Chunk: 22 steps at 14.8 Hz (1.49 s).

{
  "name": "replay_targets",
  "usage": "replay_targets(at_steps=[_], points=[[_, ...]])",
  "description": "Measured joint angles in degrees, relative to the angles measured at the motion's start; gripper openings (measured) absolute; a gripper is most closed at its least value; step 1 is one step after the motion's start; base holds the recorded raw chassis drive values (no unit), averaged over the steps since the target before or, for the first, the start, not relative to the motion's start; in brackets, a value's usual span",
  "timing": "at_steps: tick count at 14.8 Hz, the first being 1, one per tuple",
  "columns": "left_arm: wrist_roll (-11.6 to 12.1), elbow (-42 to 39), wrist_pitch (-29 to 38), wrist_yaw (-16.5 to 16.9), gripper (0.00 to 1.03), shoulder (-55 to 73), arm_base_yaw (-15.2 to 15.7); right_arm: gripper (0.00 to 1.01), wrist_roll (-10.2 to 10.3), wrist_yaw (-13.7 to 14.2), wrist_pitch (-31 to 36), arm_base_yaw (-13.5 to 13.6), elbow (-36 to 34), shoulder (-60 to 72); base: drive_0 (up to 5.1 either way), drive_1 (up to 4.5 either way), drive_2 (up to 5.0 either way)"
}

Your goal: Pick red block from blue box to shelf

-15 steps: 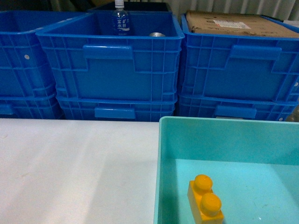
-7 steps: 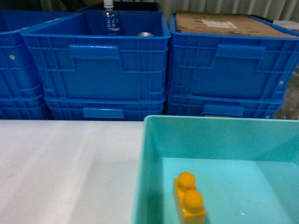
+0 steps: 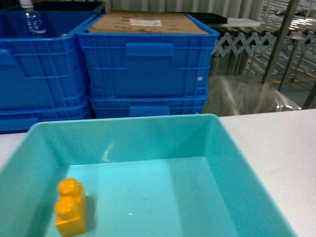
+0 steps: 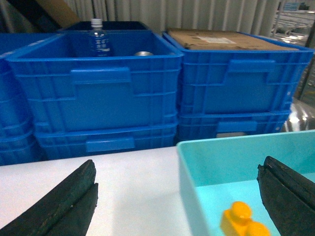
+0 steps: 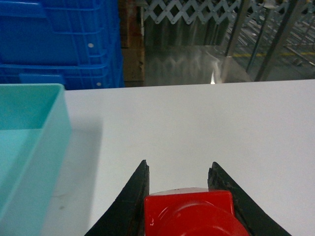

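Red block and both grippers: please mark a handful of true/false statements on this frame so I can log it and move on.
1. The red block sits between the right gripper fingers. True.
2. The red block lies inside the blue box. False: only the yellow brick is seen in it.
3. The left gripper is open and empty. True.
4. The right gripper hovers over the blue box. False: it is over white table beside the box.
5. The right-hand top crate holds cardboard. True.
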Motion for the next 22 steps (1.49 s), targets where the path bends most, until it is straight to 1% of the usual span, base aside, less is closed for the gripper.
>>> replay_targets(at_steps=[17,19,21,22], points=[[0.0,0.0,0.0,0.2,0.98,0.0,0.0,0.29,0.0,0.3,-0.1,0.0,-0.1,0.0,3.5,-3.93,-3.9],[0.0,0.0,0.1,0.4,0.98,0.0,0.1,0.29,0.0,0.6,-0.2,-0.1,-0.1,0.0,-1.6,-1.59,-1.6],[0.0,0.0,0.0,0.2,0.98,0.0,0.0,0.29,0.0,0.4,-0.1,0.0,-0.1,0.0,-1.5,-1.51,-1.5],[0.0,0.0,0.1,0.2,0.98,0.0,0.0,0.29,0.0,0.4,-0.1,0.0,-0.2,0.0,2.7,-2.12,-5.8]])
